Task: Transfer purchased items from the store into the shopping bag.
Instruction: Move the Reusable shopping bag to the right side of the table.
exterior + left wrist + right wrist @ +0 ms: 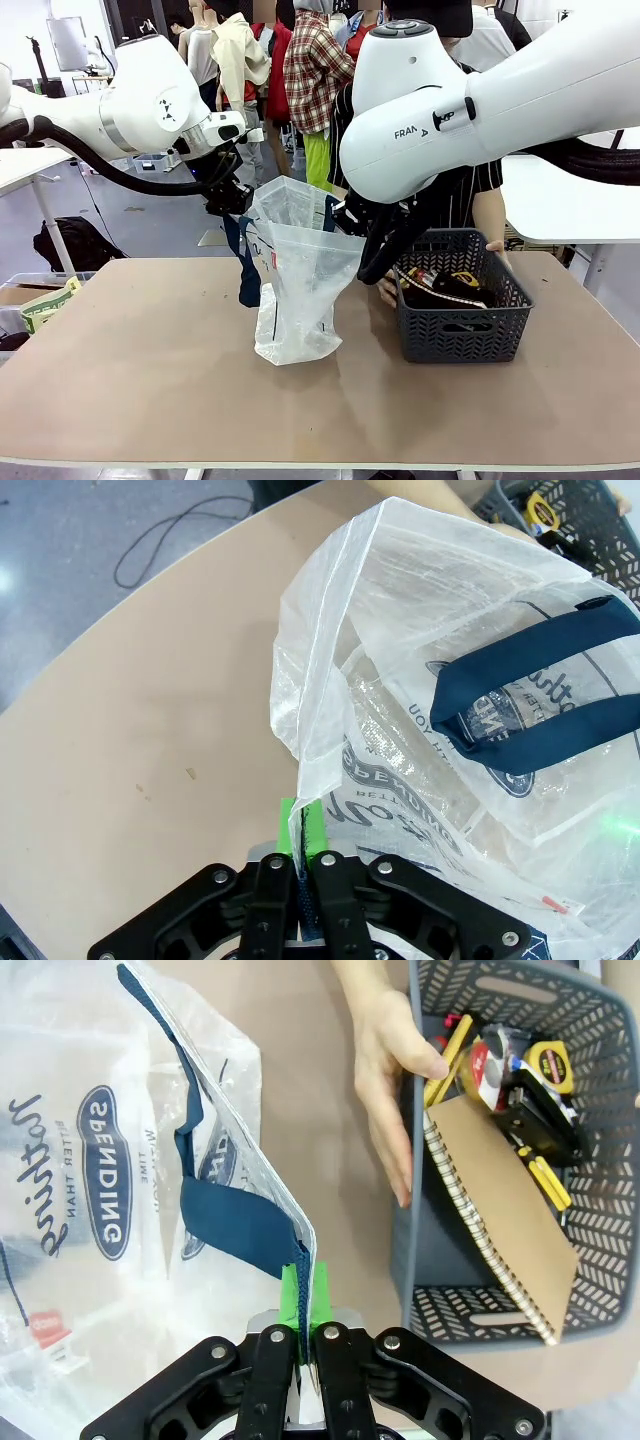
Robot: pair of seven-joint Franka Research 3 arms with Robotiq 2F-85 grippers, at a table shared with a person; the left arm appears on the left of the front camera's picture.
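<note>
In the front view the bag (300, 290) stands mid-frame on the table (150, 360), its mouth stretched open. Our left gripper (232, 200) pinches its upper left edge. The basket (460, 335) sits just right of it, with goods (440, 285) inside.

In the left wrist view, our pads clamp the bag's rim at bottom centre, and we make out no goods inside.

In the right wrist view, our right gripper (303, 1295) is closed on the opposite rim by the navy handle (230, 1220). A person's hand (385, 1070) touches the basket wall at upper centre. A notebook (500, 1210) and a tape measure (548, 1060) lie in the basket. We judge the transfer is not yet begun.
</note>
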